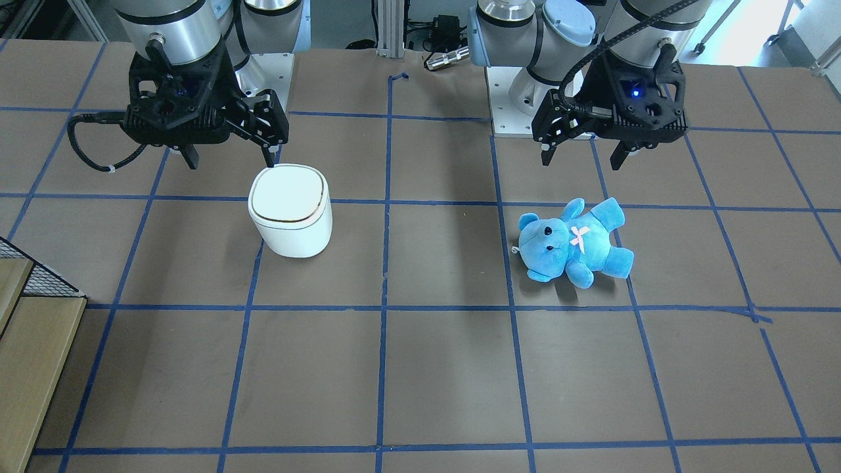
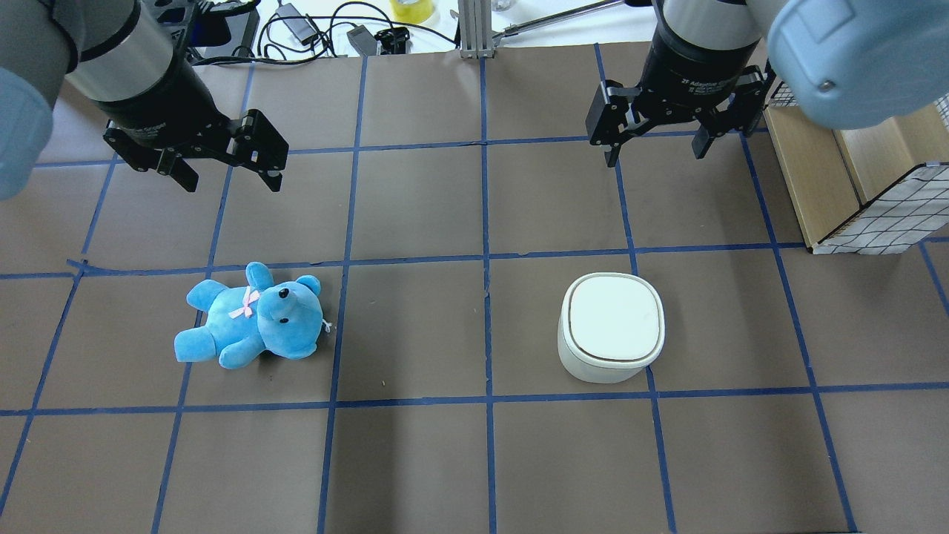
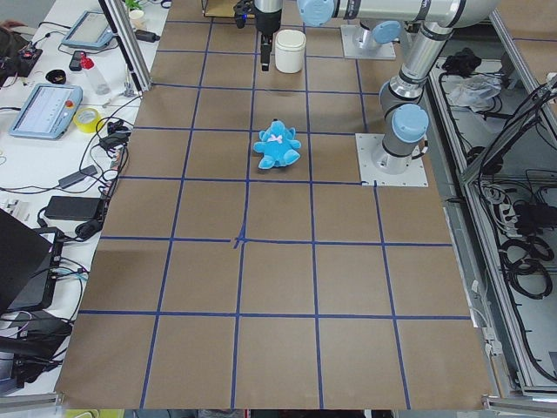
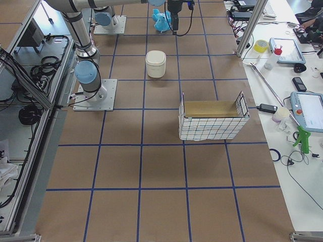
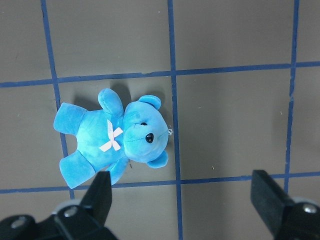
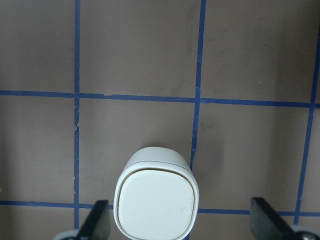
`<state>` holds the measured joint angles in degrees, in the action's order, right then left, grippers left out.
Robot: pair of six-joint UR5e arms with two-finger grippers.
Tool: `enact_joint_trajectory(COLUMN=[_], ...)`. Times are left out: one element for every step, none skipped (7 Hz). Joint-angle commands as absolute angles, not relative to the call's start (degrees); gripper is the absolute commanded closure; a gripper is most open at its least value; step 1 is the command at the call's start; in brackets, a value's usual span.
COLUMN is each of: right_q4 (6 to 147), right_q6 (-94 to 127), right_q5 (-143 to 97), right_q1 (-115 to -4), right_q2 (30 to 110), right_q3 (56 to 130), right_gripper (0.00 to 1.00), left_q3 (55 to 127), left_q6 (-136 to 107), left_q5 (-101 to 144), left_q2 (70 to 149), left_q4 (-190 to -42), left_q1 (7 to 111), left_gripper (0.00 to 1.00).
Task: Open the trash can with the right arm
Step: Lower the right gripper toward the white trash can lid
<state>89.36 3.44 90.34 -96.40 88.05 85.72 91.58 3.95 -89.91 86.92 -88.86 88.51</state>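
Nothing of the task looks done on the brown, tape-gridded bench (image 2: 415,460). The right arm (image 2: 697,44) hangs over its own half, where the trash can (image 2: 612,326) stands upright beside a blue tape line, its flat gold-edged lid (image 2: 614,315) shut and flush. The right hand (image 2: 656,156) is spread wide and empty, above the can and clear of it, so closing in and working the lid open are both left to do. The left hand (image 2: 231,182), also wide, hovers near the blue teddy bear (image 2: 252,319).

Blue teddy bear (image 5: 117,135) lies face-up beyond the wide-spread left claw (image 5: 181,182)
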Motion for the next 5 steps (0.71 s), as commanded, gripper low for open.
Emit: enact_joint_trajectory(right_q4=[89.38,89.38,89.82,90.0,90.09], right_q6=[3.6,3.6,3.6,3.6,3.69], right_q5=[90.7,90.62,90.88,90.88,90.88], right_q1=[-96.5,-96.5,-96.5,-96.5,-96.5], right_q2=[88.07,87.89,87.89,87.89,87.89], right_q3=[85.69,86.22,86.22,85.96,86.04], right_gripper=[0.0,0.0,0.0,0.0,0.01], left_q3=[91.58,91.58,91.58,91.58,91.58], left_q6=[3.96,3.96,3.96,3.96,3.96], left_q5=[-90.0,-89.91,-89.91,-89.91,-89.91], left_q2=[86.92,86.92,86.92,86.92,86.92], left_q4=[-88.86,-88.86,-88.86,-88.86,-88.86], left_q1=[88.51,88.51,88.51,88.51,88.51], left_gripper=[0.0,0.0,0.0,0.0,0.0])
